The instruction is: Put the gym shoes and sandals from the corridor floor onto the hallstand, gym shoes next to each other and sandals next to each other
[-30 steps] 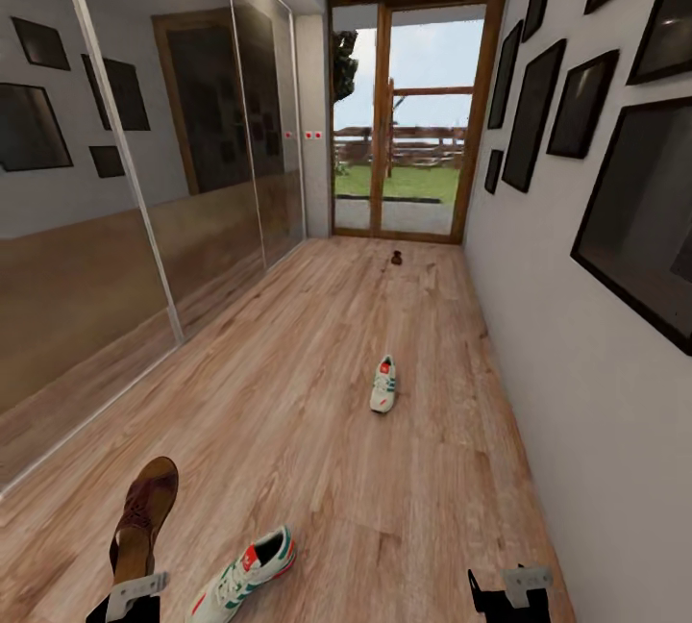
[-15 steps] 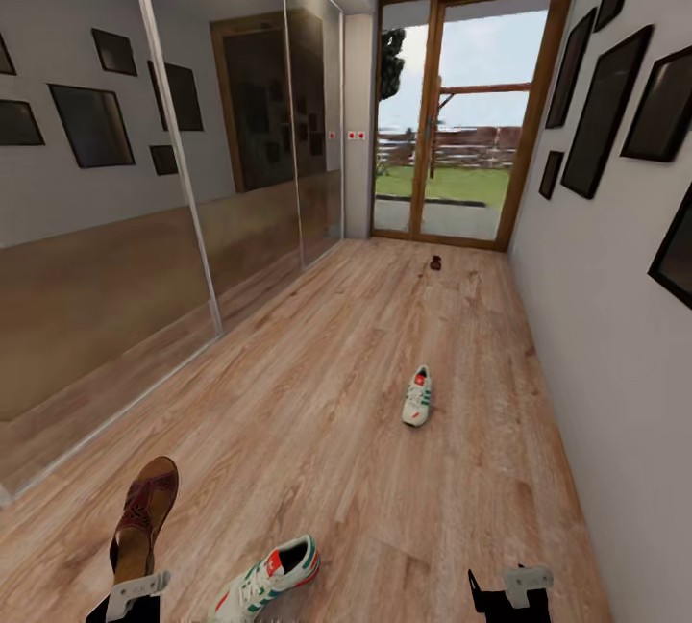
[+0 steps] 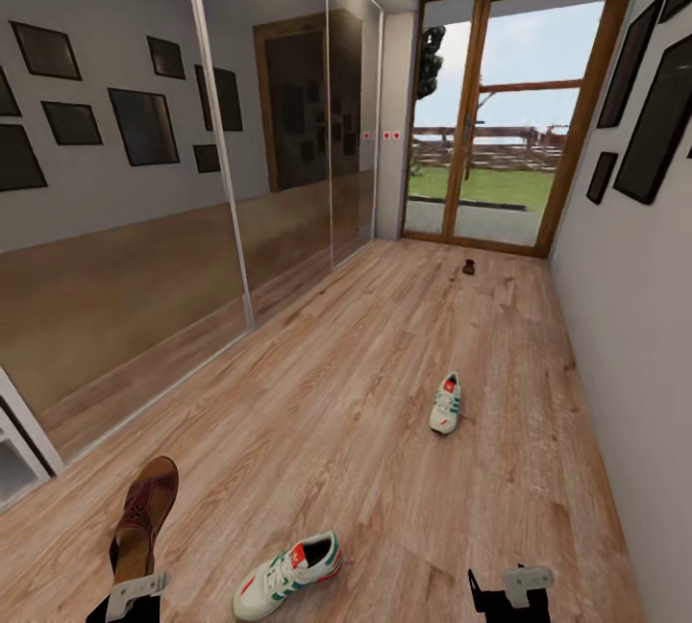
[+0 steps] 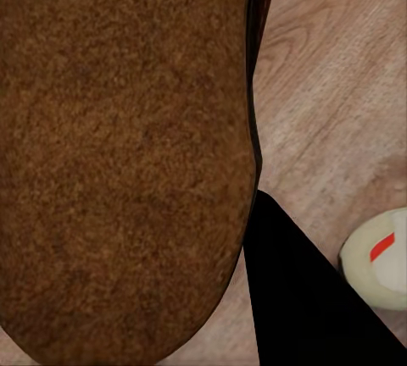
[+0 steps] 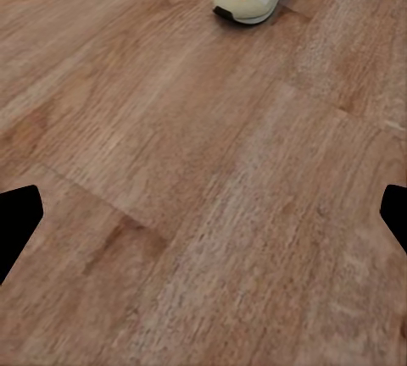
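Sandal (image 3: 142, 514) clamped in left gripper (image 3: 135, 594); right gripper (image 3: 509, 589) spread, empty.

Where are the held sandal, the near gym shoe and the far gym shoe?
held sandal (image 3: 144, 508), head view, on its straps.
near gym shoe (image 3: 288, 573), head view, on its laces.
far gym shoe (image 3: 446, 404), head view, on its upper.

- The corridor floor (image 3: 317, 411) was light brown wood plank.
- One gym shoe (image 3: 288, 574) lay on it close in front.
- A second gym shoe (image 3: 445, 404) lay farther along.
- A small dark sandal (image 3: 469, 267) sat near the glass door (image 3: 500, 123).
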Controlling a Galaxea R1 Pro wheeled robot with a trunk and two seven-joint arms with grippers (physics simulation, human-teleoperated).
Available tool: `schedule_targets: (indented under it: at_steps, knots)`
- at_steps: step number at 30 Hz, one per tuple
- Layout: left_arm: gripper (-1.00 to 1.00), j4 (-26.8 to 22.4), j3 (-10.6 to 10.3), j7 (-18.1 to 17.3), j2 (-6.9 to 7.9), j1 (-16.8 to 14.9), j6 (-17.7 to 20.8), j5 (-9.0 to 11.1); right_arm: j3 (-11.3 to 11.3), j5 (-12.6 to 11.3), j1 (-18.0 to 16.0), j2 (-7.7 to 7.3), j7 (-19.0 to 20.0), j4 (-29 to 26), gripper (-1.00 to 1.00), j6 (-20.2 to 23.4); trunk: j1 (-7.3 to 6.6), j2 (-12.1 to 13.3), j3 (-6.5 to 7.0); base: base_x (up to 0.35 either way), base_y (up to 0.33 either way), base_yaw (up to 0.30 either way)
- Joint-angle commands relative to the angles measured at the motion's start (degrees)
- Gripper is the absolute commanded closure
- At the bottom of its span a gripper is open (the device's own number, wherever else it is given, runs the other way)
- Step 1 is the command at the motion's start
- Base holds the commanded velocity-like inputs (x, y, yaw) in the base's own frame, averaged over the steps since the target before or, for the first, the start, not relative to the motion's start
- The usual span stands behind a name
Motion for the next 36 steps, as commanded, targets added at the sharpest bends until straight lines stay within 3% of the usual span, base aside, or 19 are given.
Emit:
schedule_targets:
  at_steps: [1, 16, 36]
  knots:
    - [1.00, 0.1, 0.0, -0.2, 0.00, 0.0, -0.1, 0.4, 0.3, 0.2, 0.0, -0.03, -0.3, 0.0, -1.00, -0.1, -0.01, 0.0, -0.05, 0.000, 0.000, 0.047]
    - [1.00, 0.1, 0.0, -0.2, 0.08, 0.0, -0.1, 0.4, 0.3, 0.2, 0.0, -0.03, -0.3, 0.0, -1.00, -0.1, -0.01, 0.0, -0.11, 0.000, 0.000, 0.026]
    - [1.00, 0.1, 0.0, -0.2, 0.08, 0.0, -0.1, 0.4, 0.3, 0.2, 0.0, -0.03, -0.3, 0.0, -1.00, -0.1, -0.01, 0.0, -0.11, 0.000, 0.000, 0.258]
